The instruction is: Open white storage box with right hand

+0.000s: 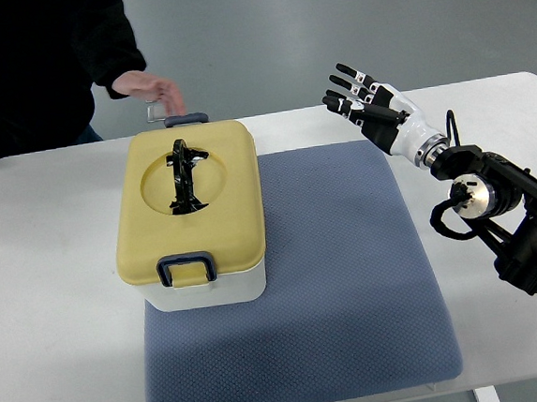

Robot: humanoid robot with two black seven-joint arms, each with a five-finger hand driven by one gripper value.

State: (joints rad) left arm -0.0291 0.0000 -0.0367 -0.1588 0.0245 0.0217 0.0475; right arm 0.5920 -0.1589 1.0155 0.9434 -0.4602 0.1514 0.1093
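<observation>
A white storage box (210, 289) with a yellow lid (217, 205) stands on the left part of a blue mat (341, 279). The lid is down, a black handle (183, 175) lies folded in its round recess, and a dark blue latch (184, 268) sits on the near side, another (186, 119) on the far side. My right hand (365, 105) hovers above the table's far right, well to the right of the box. Its fingers are spread and hold nothing. The left arm does not show.
A person in a black top stands at the far left, with a hand (151, 89) reaching over the table edge just behind the box's far latch. The white table (52, 305) extends left and right of the mat.
</observation>
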